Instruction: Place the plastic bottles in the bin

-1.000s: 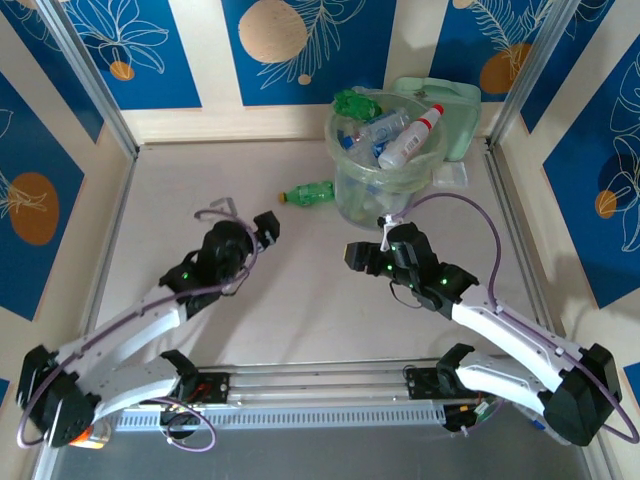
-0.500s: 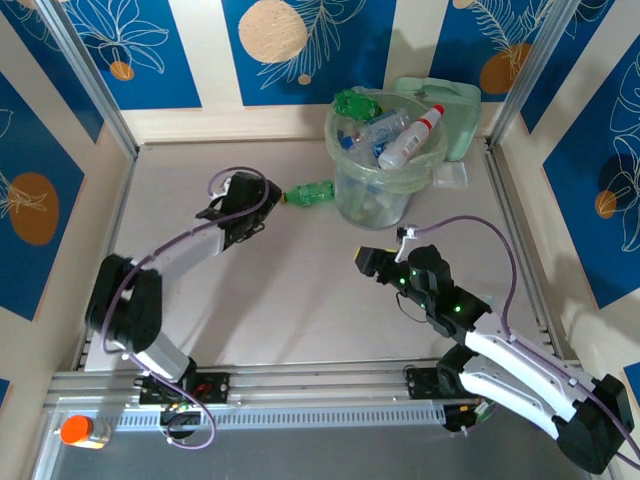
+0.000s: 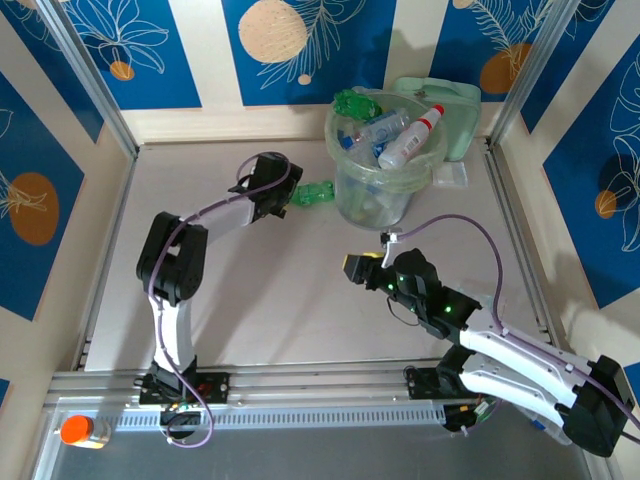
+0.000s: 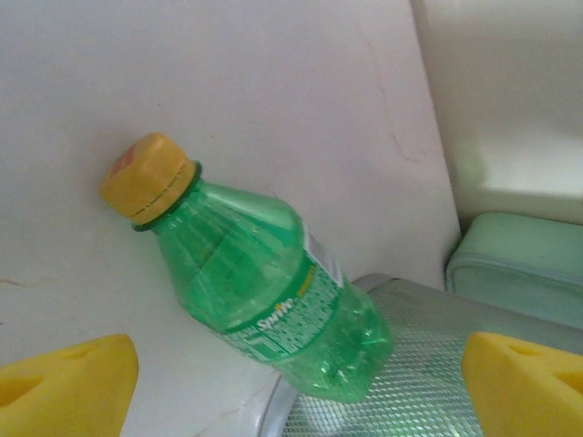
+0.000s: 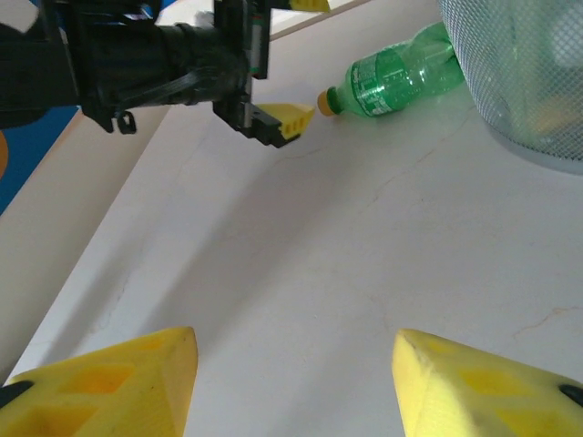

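One green plastic bottle (image 3: pixel 318 193) with a yellow cap lies on its side on the white table, its base against the bin (image 3: pixel 352 190). The bin is a round translucent pale-green bucket holding several bottles, among them a white one with a red cap (image 3: pixel 412 138). My left gripper (image 3: pixel 285 195) is open at the bottle's cap end. In the left wrist view the bottle (image 4: pixel 264 291) lies just ahead of that gripper (image 4: pixel 296 387), between the lines of its yellow fingertips (image 4: pixel 64 382). My right gripper (image 3: pixel 358 265) is open over bare table (image 5: pixel 296 382); its view shows the bottle (image 5: pixel 401 77) far ahead.
A thick pale-green case stands behind the bin, and a small clear box (image 3: pixel 455 173) sits at the bin's right. An orange-capped jar (image 3: pixel 80 430) stands at the near left corner. Metal frame rails border the table on both sides.
My left arm has stretched far forward and right, bringing its gripper up to the green bottle's cap. My right arm has hardly moved.
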